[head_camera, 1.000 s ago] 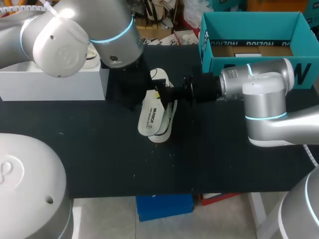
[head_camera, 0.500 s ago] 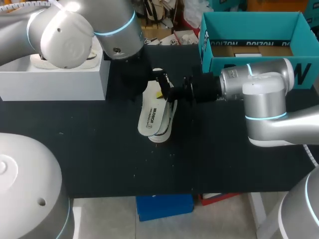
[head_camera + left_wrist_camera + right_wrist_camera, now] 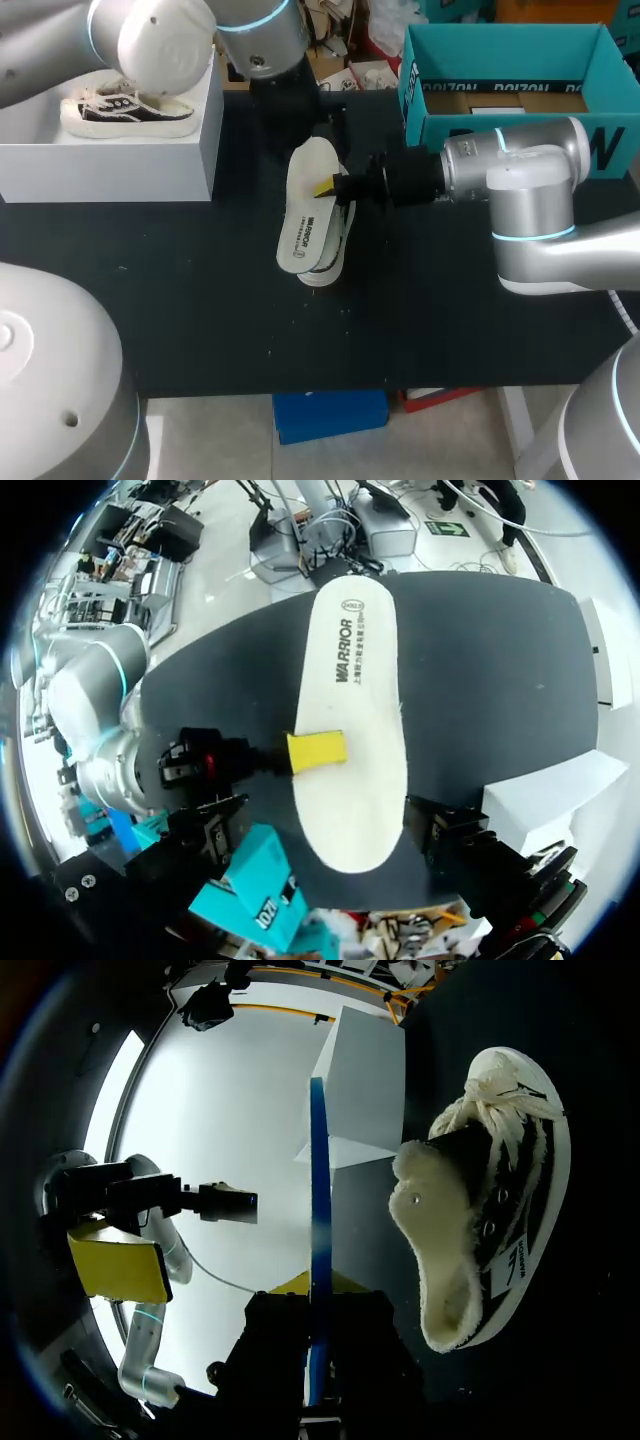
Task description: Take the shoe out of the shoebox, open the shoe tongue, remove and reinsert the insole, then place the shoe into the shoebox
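Reinserting needs care: the right jaws, clamped on the insole (image 3: 308,205), hold it over the shoe (image 3: 490,1210) lying sideways on the counter (image 3: 200,280). Lead its toe end into the opening while the left jaws, apart, steady the shoe.

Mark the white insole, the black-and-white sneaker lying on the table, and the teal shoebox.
white foam insole (image 3: 352,695): left wrist view, middle of its printed face.
black-and-white canvas sneaker (image 3: 505,1210): right wrist view, black side panel.
teal cardboard shoebox (image 3: 520,55): head view, far inside wall.
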Motion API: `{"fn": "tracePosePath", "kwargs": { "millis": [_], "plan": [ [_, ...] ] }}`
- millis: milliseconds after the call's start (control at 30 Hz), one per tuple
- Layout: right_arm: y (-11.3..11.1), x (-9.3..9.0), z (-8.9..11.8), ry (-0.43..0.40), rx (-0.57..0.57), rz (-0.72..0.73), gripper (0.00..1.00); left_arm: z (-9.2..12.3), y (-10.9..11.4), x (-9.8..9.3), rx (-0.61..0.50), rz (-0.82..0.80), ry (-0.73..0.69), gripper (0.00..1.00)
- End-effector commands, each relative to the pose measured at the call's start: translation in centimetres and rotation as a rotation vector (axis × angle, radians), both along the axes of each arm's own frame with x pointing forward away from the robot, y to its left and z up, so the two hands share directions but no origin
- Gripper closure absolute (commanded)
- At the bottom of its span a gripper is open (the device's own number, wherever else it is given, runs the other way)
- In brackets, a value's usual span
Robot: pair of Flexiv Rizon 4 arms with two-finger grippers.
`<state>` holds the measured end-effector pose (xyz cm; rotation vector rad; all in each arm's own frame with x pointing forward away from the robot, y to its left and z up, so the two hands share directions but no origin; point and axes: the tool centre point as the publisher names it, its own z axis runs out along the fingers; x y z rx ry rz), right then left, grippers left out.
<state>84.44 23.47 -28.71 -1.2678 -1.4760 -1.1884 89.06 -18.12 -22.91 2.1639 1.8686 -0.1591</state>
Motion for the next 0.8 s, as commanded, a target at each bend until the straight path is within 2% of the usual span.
{"fn": "tracePosePath", "kwargs": {
  "millis": [33, 467, 633, 800],
  "plan": [
    [0.1, 0.0, 0.0, 0.001, -0.002, -0.002, 1.00, -0.6, -1.2, 2.8, 0.016, -0.008, 0.021, 0.00],
    [0.1, 0.0, 0.0, 0.001, -0.002, -0.002, 1.00, -0.6, -2.0, 7.4, 0.030, -0.002, 0.014, 0.00],
    [0.1, 0.0, 0.0, 0.001, -0.002, -0.002, 1.00, -0.6, -2.0, 8.4, 0.025, 0.006, 0.010, 0.00],
    [0.1, 0.0, 0.0, 0.001, -0.002, -0.002, 1.00, -0.7, -1.8, 8.3, 0.022, 0.011, 0.009, 0.00]
  ]
}}
